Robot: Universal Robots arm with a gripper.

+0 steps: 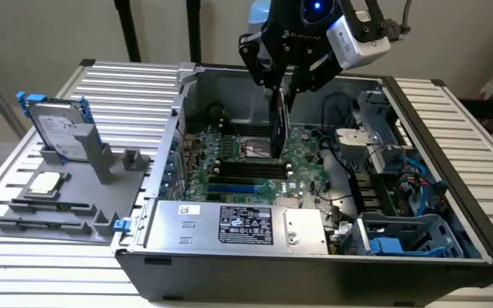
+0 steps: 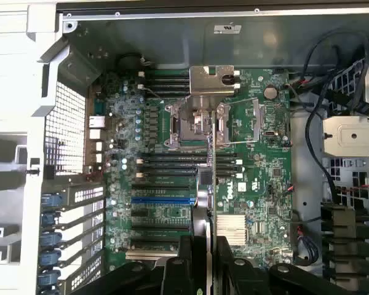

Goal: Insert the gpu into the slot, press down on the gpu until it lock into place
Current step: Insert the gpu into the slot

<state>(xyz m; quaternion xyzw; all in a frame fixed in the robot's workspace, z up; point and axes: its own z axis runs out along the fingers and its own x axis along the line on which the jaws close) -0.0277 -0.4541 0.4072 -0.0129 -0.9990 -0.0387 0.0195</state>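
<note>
The open computer case (image 1: 315, 282) lies on its side on the slatted desk (image 1: 58, 282). In the exterior view the end effector (image 1: 286, 88) hangs at 12 o'clock over the case, its fingers pinching the gpu (image 1: 278, 128). The card hangs on edge, its lower end just over the motherboard (image 1: 307, 160) near the open processor socket.

Inside the case, a silver labelled power supply (image 1: 229, 224) fills the 6 o'clock side. A blue-grey drive cage (image 1: 400, 234) sits at 4 o'clock, with cables running beside it.

At 9 o'clock of the case, a grey holder (image 1: 75, 192) on the desk carries a hard drive (image 1: 58, 128) with blue clips, standing upright. A processor chip (image 1: 43, 184) lies flat in it.

The wrist view shows the gpu (image 2: 210, 203) edge-on between the dark fingers (image 2: 184, 270), above the motherboard (image 2: 258, 135). It stands near a blue slot (image 2: 163, 200) and the processor socket (image 2: 200, 120).
</note>
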